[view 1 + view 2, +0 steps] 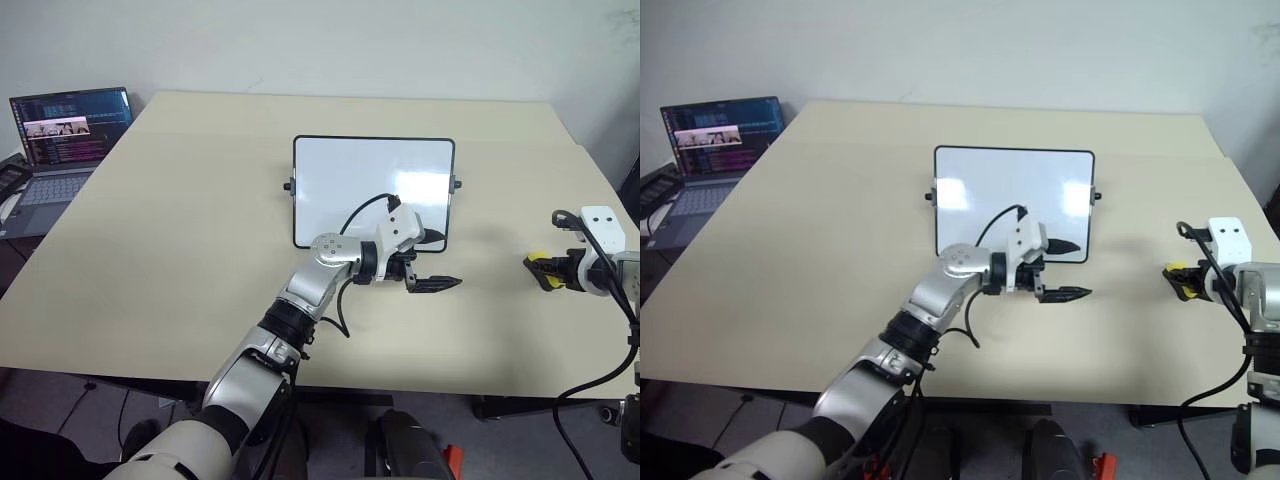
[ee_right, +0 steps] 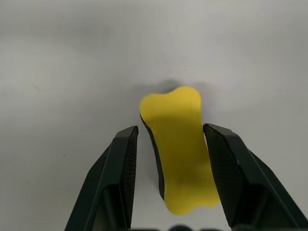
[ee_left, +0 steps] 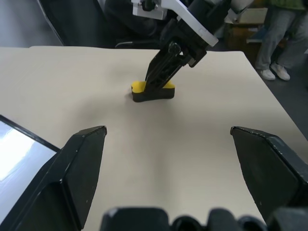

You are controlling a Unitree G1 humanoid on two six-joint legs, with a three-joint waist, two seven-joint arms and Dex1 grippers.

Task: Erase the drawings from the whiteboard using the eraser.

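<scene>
Straddling one eraser (image 2: 180, 149), right tool (image 2: 171, 139) ungripped; left tool (image 1: 432, 262) released beside one whiteboard (image 1: 373, 165).

Broad rectangular table (image 1: 180, 260) with a matte beige top, filling most of the frame. Propped up at centre, slightly above the middle: a rectangular glossy whiteboard (image 1: 350, 180) with a thin black frame, rounded corners and small black knobs on both short sides. At the right edge, well apart from the board: a small yellow eraser (image 2: 180, 144) with a black underside, resting on the bare surface
</scene>
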